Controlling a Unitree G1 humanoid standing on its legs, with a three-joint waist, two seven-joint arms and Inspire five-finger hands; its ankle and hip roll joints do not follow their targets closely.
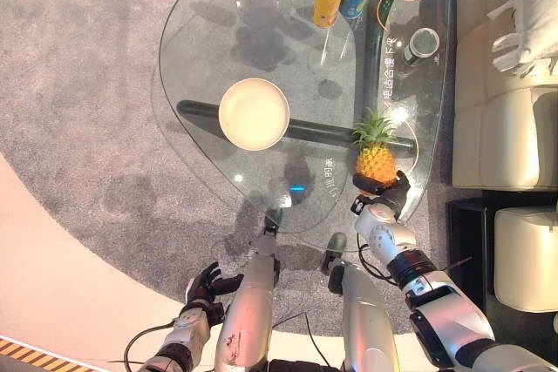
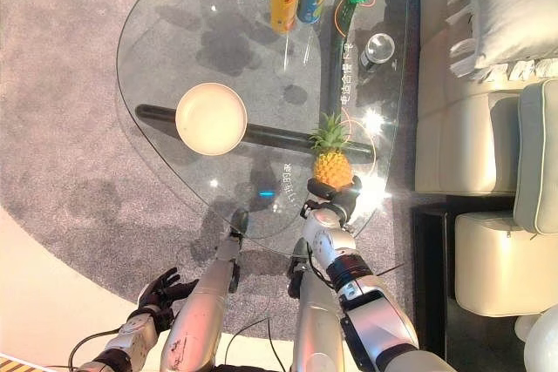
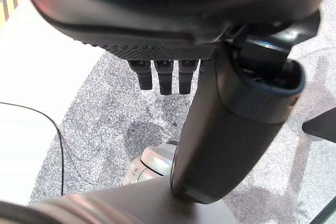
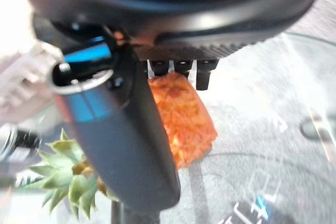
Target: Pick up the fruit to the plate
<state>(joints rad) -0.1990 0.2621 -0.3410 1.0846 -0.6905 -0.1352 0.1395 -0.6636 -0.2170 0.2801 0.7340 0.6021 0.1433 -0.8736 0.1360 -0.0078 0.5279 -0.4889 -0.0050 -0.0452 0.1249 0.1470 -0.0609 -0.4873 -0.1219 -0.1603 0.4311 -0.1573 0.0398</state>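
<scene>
The right hand [image 1: 386, 191] is at the near end of the pineapple [image 1: 376, 160], which lies on the glass table [image 1: 200, 50]. Its thumb and fingers are placed around the fruit, but I cannot tell if they grip it. The plate [image 1: 254, 113] is far to the left of this hand. The left hand [image 1: 209, 286] hangs low over the carpet [image 1: 78, 84], with its fingers relaxed and holding nothing.

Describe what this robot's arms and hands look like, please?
Both arms are smooth silver-grey shells with black rings at the joints. Each ends in a dark hand with a row of blocky black fingers and a thick thumb. The right hand sits on a pale silver wrist with a ribbed black collar, and its thumb bears a blue marking in its wrist view. The left hand is all black.
</scene>
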